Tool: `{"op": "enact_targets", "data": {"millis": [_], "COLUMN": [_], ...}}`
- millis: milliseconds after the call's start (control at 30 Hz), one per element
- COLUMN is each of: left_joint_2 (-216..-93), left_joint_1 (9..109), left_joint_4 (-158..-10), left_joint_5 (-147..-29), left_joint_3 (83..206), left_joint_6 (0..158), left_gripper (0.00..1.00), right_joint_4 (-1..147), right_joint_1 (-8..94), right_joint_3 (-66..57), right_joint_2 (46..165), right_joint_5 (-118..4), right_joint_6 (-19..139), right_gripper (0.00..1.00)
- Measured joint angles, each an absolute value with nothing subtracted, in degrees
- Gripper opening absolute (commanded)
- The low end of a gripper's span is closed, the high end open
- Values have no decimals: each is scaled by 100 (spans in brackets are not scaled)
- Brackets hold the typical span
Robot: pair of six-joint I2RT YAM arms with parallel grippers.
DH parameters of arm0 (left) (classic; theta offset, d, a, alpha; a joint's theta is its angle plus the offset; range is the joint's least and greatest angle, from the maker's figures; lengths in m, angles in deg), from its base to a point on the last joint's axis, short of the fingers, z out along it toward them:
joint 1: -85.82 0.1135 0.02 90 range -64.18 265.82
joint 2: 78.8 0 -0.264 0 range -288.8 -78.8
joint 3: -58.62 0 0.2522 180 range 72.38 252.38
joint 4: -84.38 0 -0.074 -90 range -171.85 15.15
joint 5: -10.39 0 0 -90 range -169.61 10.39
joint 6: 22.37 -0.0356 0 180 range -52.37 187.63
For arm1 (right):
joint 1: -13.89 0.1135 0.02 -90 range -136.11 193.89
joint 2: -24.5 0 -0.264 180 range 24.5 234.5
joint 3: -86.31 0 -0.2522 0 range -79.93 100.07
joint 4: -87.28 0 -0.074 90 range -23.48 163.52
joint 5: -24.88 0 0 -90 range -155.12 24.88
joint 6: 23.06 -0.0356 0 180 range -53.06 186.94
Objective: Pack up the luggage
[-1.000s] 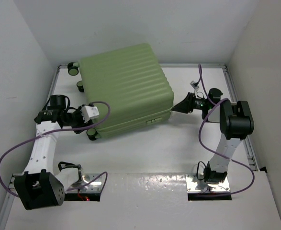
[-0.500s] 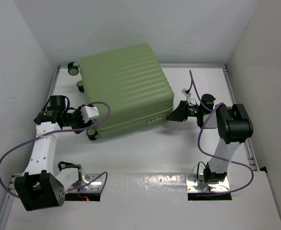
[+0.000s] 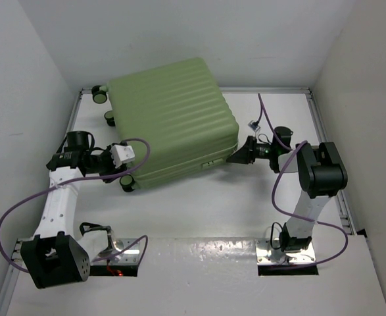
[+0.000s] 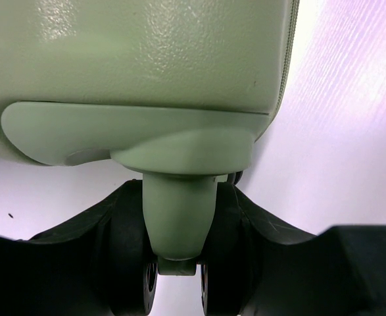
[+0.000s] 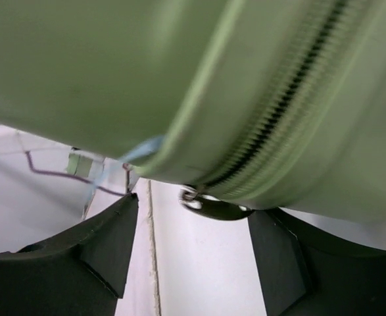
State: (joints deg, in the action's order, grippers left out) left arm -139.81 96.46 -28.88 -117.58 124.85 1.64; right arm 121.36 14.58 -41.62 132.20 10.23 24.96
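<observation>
The luggage [image 3: 169, 118], a pale green ribbed hard shell, lies closed and flat on the table [image 3: 199, 210], towards the far left, with a zip [image 5: 278, 112] running round its edge. The left gripper [image 3: 118, 172] clamps a green wheel [image 4: 128, 263] housing at the near-left corner. The right gripper [image 5: 193, 216] has its jaws apart, one on either side of the zip pull [image 5: 212, 209].

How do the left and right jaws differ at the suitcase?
The left jaws clasp a wheel housing at the luggage's left corner, while the right jaws stand open around the zipper pull on its right side, gripping nothing. Both sit low against the closed luggage.
</observation>
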Motion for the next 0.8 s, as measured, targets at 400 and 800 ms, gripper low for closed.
{"op": "enact_targets", "data": {"millis": [400,800], "left_joint_2": [-13981,-14062], "left_joint_1": [9670,9679], "left_joint_4": [-2932,-3232], "left_joint_5": [-11813,-11948], "left_joint_3": [12456,12406], "left_joint_6": [166,236], "left_gripper": [0,0], "right_joint_4": [11847,12300], "right_joint_1": [1298,1554], "right_joint_3": [-4252,-3900], "right_joint_2": [13213,13169], "right_joint_5": [387,470], "right_joint_6": [2866,2896], "right_gripper": [63,57]}}
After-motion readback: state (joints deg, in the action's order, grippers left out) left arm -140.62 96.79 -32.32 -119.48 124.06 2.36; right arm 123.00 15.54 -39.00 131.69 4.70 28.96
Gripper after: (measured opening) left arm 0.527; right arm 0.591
